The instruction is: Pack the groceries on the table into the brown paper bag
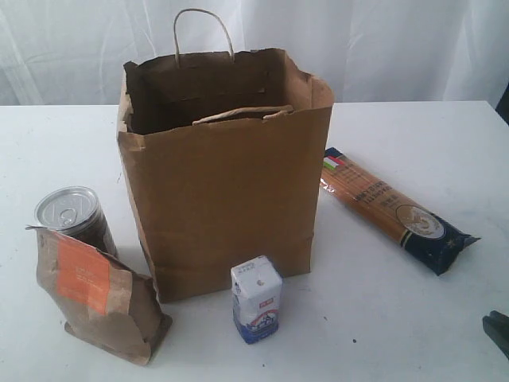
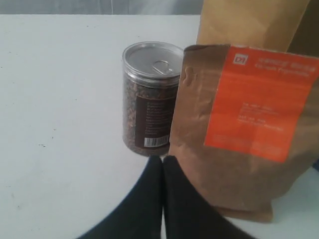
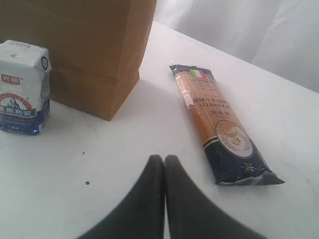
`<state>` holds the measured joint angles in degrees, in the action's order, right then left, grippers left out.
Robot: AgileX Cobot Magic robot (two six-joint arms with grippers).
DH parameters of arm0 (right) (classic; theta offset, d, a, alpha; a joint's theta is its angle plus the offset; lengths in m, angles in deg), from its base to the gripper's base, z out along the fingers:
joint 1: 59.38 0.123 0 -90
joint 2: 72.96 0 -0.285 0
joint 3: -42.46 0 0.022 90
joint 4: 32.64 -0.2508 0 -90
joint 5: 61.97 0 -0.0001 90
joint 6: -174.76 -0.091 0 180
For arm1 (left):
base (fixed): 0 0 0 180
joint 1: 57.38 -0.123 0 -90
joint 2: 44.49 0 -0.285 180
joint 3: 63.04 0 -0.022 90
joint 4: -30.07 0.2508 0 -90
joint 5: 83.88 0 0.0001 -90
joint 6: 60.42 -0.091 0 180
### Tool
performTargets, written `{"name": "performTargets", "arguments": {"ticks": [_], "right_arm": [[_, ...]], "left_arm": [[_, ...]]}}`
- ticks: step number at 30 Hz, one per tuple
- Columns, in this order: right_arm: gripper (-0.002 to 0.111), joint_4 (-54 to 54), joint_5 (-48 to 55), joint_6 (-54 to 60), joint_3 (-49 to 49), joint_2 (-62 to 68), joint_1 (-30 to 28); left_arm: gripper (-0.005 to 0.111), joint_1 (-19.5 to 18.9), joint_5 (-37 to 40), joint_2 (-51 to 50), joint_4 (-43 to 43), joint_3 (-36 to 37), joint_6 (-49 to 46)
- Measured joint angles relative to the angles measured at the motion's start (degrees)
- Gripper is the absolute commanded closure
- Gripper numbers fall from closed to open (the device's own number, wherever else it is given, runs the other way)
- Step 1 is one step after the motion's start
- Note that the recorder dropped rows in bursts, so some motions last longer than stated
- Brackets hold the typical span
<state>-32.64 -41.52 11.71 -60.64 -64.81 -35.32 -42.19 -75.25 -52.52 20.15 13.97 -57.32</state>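
My left claw and right claw pinched tight, empty; brown paper bag upright at table centre.

brown paper bag: 1, on the surface | silver-topped can: 1, left of bag | small kraft pouch with orange label: 1, front-left of bag | small white-blue carton: 1, just in front of bag | long spaghetti packet: 1, right of bag | groceries outside bag: 4
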Motion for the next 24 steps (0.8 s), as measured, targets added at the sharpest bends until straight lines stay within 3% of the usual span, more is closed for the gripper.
{"name": "performTargets", "arguments": {"ticks": [5, 10, 14, 19, 24], "right_arm": [[0.108, 0.0, 0.0, -0.11, 0.0, 0.0, 0.0], [0.108, 0.0, 0.0, -0.11, 0.0, 0.0, 0.0], [0.108, 0.0, 0.0, -0.11, 0.0, 0.0, 0.0], [0.108, 0.0, 0.0, -0.11, 0.0, 0.0, 0.0], [0.108, 0.0, 0.0, -0.11, 0.0, 0.0, 0.0]], "left_arm": [[0.107, 0.0, -2.09, 0.0, -2.79, 0.0, 2.67], [0.107, 0.0, -4.79, 0.0, -8.06, 0.0, 13.01], [0.107, 0.0, -4.76, 0.0, -10.11, -0.8, 15.75], [0.107, 0.0, -2.96, 0.05, -10.58, -9.86, 12.84], [0.107, 0.0, 6.75, -5.01, -10.33, -21.45, 10.54]]}}
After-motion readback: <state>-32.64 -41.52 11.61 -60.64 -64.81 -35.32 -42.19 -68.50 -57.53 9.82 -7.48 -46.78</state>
